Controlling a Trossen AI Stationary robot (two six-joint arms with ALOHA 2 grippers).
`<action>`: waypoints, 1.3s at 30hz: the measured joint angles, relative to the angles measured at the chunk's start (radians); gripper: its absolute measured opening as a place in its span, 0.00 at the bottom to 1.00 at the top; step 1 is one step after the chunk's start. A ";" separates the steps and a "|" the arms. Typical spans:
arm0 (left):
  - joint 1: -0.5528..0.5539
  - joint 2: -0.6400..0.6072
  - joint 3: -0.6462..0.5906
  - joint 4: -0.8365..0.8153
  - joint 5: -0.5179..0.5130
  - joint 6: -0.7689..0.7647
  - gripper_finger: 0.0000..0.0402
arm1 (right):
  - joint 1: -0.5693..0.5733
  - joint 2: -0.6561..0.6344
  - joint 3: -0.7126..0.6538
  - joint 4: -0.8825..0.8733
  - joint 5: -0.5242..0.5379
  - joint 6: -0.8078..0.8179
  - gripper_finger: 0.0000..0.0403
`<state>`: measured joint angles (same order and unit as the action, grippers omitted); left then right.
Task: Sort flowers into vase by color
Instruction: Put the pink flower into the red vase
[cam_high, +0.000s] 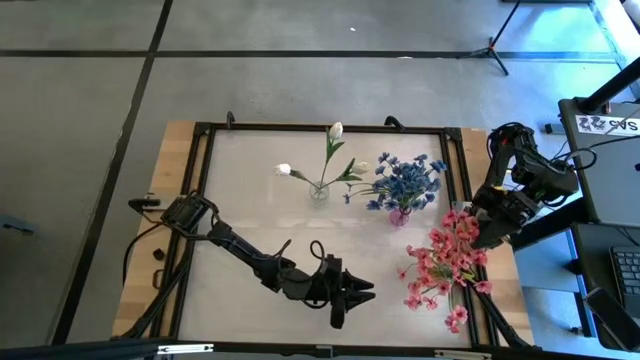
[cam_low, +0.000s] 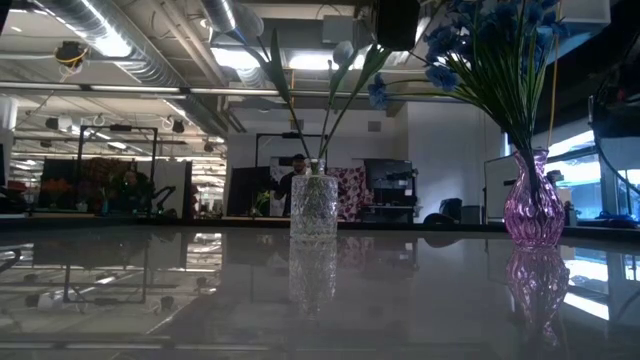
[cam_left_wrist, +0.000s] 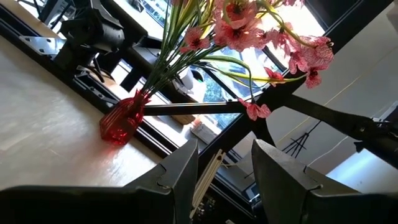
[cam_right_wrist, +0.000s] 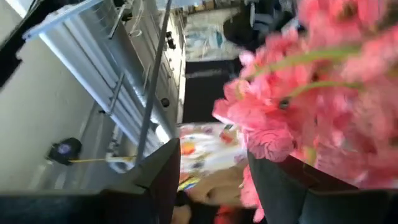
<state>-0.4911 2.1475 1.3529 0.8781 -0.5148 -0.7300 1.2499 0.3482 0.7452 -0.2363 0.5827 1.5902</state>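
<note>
**Pink Bunch In, Gripper to Back Out Gently**

Close up at the lens: the two dark fingers of the right gripper (cam_right_wrist: 214, 149), set a fair way apart, with a blur of pink just past them. Hard to say if anything small sits in the gap. From above, right beside the pink flowers (cam_high: 445, 262) at the right edge of the table (cam_high: 250, 200).

Pink flowers all together in a red vase (cam_left_wrist: 121, 121). White flowers (cam_high: 335, 131) in a clear vase (cam_low: 314, 205) near the middle. Blue flowers (cam_high: 405, 182) in a purple vase (cam_low: 532, 212) just beside it. No loose flower to be seen lying on the table.

Left gripper (cam_high: 368, 292) low near the front edge, fingers apart, holding nothing, well away from the vases.

Looks like the last part of the job: letting go of the pink bunch and pulling away.

To do that well:
- Keep the fingers spread so no stem gets pinched.
- Pull back slowly, away from the blooms, not through them.
- Watch for a bloom caught on a finger, since a tug could tip the red vase.
- Stay clear of the blue bunch close by.
</note>
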 joint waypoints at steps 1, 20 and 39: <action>0.000 0.000 0.000 0.003 0.000 0.000 0.37 | 0.000 0.000 0.000 0.001 -0.013 0.041 0.47; 0.002 0.000 0.000 0.015 0.000 0.000 0.37 | 0.000 0.002 0.000 0.059 0.036 0.273 0.47; -0.013 0.000 0.000 0.027 0.013 -0.044 0.37 | 0.000 0.002 0.000 0.102 0.070 0.374 0.47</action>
<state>-0.5045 2.1475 1.3529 0.9052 -0.5016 -0.7737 1.2499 0.3500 0.7450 -0.1343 0.6525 1.9642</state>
